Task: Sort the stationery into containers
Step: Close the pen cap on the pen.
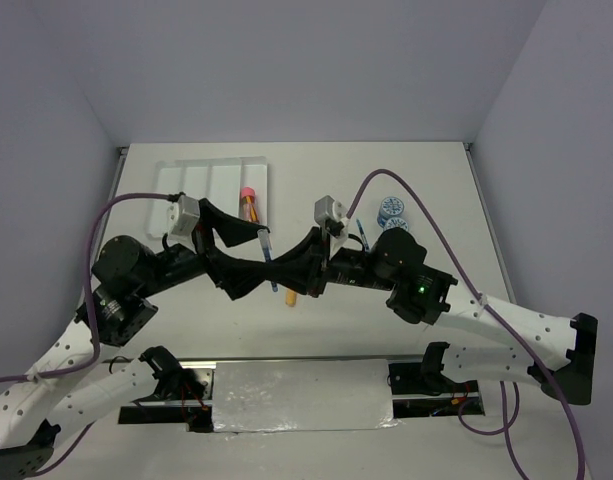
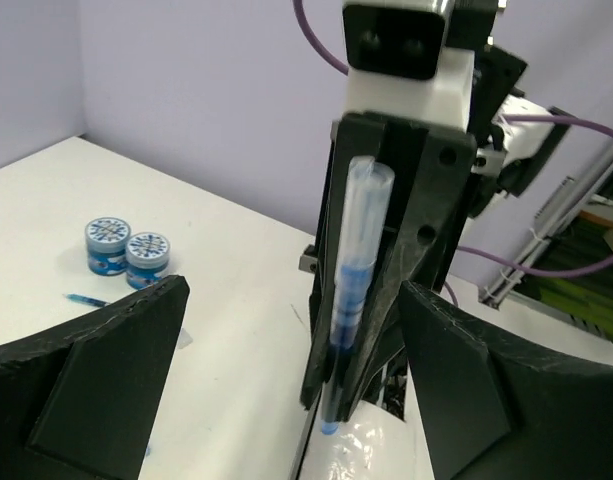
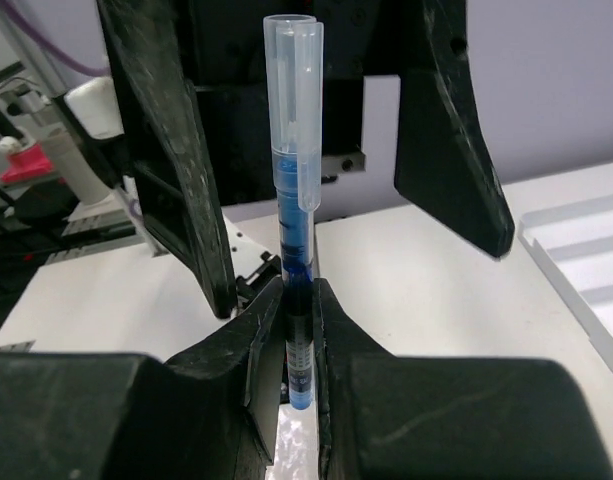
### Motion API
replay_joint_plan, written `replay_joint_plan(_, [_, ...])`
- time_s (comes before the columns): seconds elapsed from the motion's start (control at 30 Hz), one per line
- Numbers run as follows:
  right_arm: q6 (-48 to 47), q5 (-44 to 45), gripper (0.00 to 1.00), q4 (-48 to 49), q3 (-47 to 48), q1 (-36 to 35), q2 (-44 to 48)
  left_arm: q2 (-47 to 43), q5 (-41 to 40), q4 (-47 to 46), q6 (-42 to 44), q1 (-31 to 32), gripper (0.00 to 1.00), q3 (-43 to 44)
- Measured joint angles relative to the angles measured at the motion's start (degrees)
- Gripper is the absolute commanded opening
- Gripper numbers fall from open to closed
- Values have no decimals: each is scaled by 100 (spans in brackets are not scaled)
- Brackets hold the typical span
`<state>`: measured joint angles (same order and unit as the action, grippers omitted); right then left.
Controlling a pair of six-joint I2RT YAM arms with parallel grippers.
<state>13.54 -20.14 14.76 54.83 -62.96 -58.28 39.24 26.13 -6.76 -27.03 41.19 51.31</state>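
The white table (image 1: 436, 170) carries everything. On its far left part lies the white tray (image 1: 211, 178) with four long compartments. In front of it, over the middle of the table, the two arms meet tip to tip. The left gripper (image 2: 294, 290) stands wide, and its two black fingers (image 2: 106, 380) are well apart, one on each side of the pen, touching nothing. The right gripper (image 3: 298, 295) is narrow, and its jaws are pressed on the middle of a blue pen (image 3: 294, 130). The pen's clear cap end points up. So the pen is in the air above the table, held only by the right gripper. Two round blue-lidded tubs (image 1: 390, 209) stand side by side, touching, on the far right part of the table. A pink-capped orange piece (image 1: 248, 203) lies in the rightmost compartment of the tray. A second thin blue pen (image 1: 362, 232) lies on the table just near of the tubs. A small orange item (image 1: 290, 297) shows on the table under the grippers, partly hidden.
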Motion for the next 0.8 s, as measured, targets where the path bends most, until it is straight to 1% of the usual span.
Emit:
replay_joint_plan(0.2, [-81, 286, 0, -186, -2, 0, -44, 72, -756, 584, 138, 0, 99, 540])
replay_joint_plan(0.27, [-98, 328, 0, -210, -4, 0, -68, 133, -1043, 730, 146, 0, 97, 763])
replay_joint_plan(0.33, [-111, 356, 0, -212, -7, 0, -90, 205, -1163, 811, 144, 0, 96, 962])
replay_joint_plan(0.43, [-127, 448, 0, -212, -20, 0, -107, 374, -1176, 828, 133, 0, 95, 1257])
replay_joint_plan(0.6, [-127, 535, 0, -214, -39, 0, -114, 560, -1200, 909, 114, 0, 87, 1447])
replay_joint_plan(0.63, [-127, 549, 0, -214, -39, 0, -116, 605, -1207, 944, 114, 0, 83, 1478])
replay_joint_plan(0.8, [-131, 627, 0, -238, -39, 0, -146, 785, -1119, 1025, 85, 0, 76, 1502])
